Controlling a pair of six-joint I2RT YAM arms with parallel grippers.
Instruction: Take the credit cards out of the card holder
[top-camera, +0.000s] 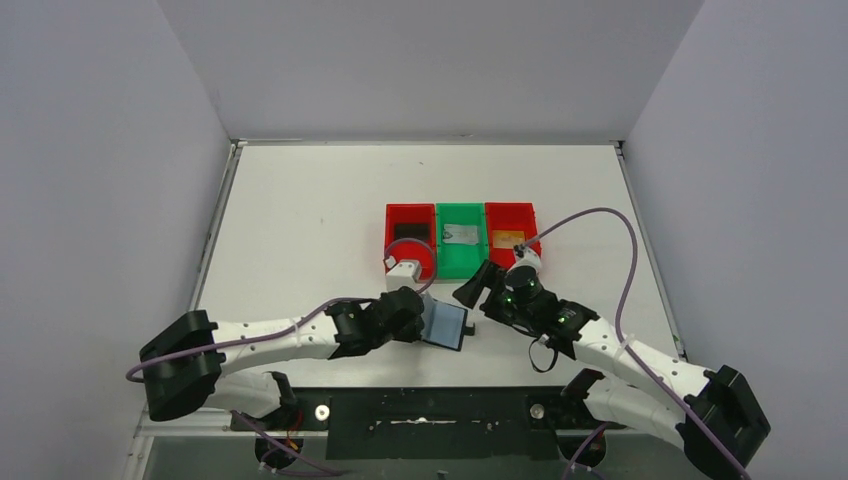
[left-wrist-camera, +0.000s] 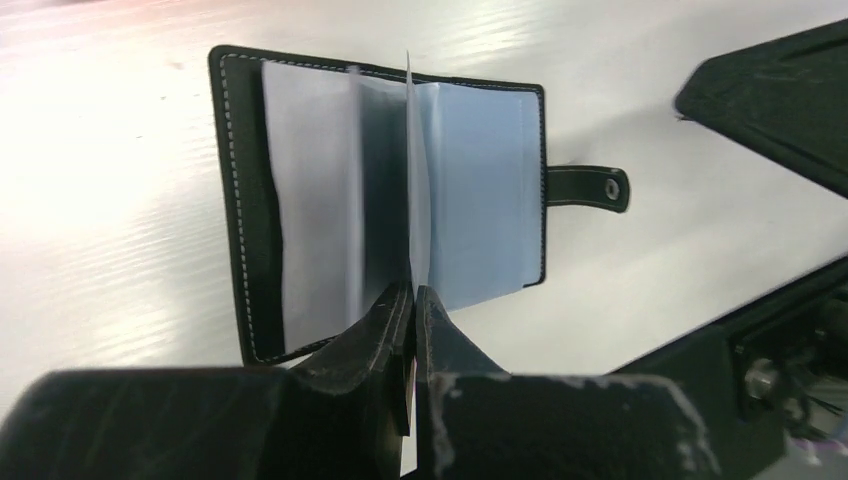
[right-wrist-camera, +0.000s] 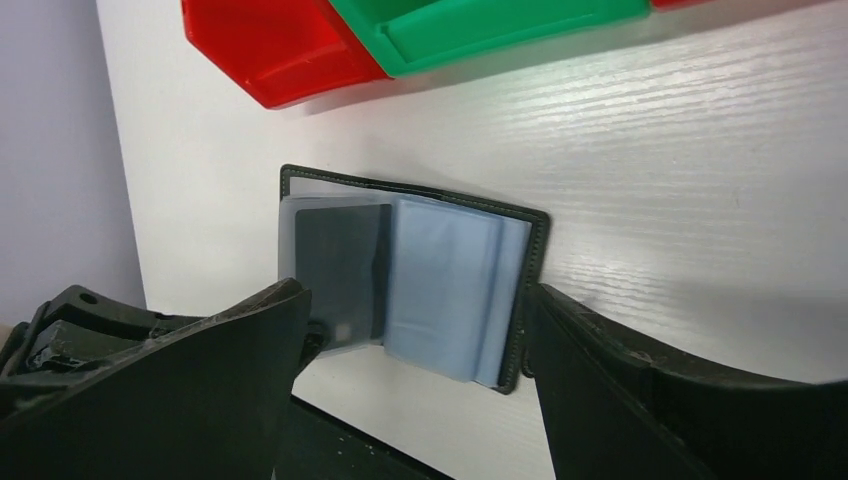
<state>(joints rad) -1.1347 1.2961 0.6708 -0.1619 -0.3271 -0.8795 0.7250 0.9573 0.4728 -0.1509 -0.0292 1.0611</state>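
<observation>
While it lies opened out on the white table (top-camera: 300, 220), the card holder (top-camera: 446, 326) sits toward the 6 o'clock edge in the top view, between the two arms. Its black cover is down and its shiny grey-blue plastic sleeves (right-wrist-camera: 445, 290) face up. A dark card (right-wrist-camera: 335, 265) shows through the sleeve at 9 o'clock of the fold in the right wrist view. The other sleeves look pale blue, and whether they hold anything cannot be told. A black snap strap (left-wrist-camera: 588, 188) sticks out from the holder's edge at 3 o'clock in the left wrist view. The left gripper (left-wrist-camera: 412, 298) reaches in from 9 o'clock of the holder in the top view, its fingers pressed together on a single thin clear leaf (left-wrist-camera: 410, 150), which stands upright on edge at the fold while the rest lies flat. The right gripper (right-wrist-camera: 414, 300) hangs at 1 o'clock of the holder in the top view, its fingers spread wide and gripping nothing, one to each side of the holder in its own camera. At 12 o'clock of the holder three plastic bins stand in a row, touching. The left red bin (top-camera: 392, 215) has a dark flat item (top-camera: 410, 231) in it, the green bin (top-camera: 441, 250) a grey one (top-camera: 461, 236), and the right red bin (top-camera: 528, 222) a small orange-tinted one (top-camera: 502, 238).
</observation>
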